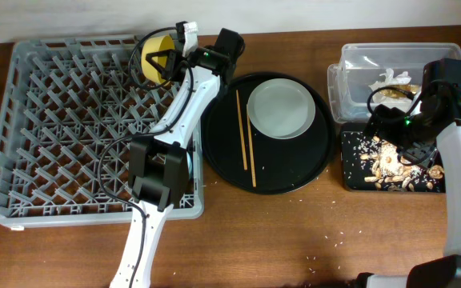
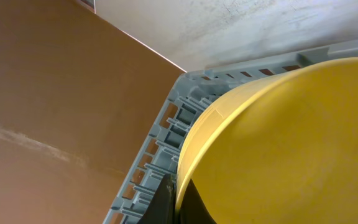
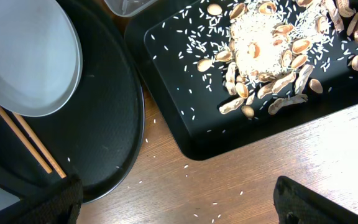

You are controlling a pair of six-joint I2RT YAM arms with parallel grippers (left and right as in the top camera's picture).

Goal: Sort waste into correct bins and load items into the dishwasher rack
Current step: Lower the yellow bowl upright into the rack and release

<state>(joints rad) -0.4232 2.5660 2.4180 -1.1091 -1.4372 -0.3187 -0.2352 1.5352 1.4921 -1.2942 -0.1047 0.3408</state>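
While the left gripper (image 1: 164, 59) clamps the yellow bowl (image 2: 278, 143) over the rack (image 1: 54, 120), far corner, the right gripper (image 3: 179, 202) hangs wide open beside the rectangular black tray (image 3: 185, 124).

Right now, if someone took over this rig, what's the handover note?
Left gripper: shut on the yellow bowl, at the dishwasher rack's far right corner.
Right gripper: open, empty, by the black rectangular tray.
Done: rice and nut shells in that tray; tissue in the clear tub.
Left: seat the bowl, load the grey plate and two chopsticks from the round black tray.
No cups in view.
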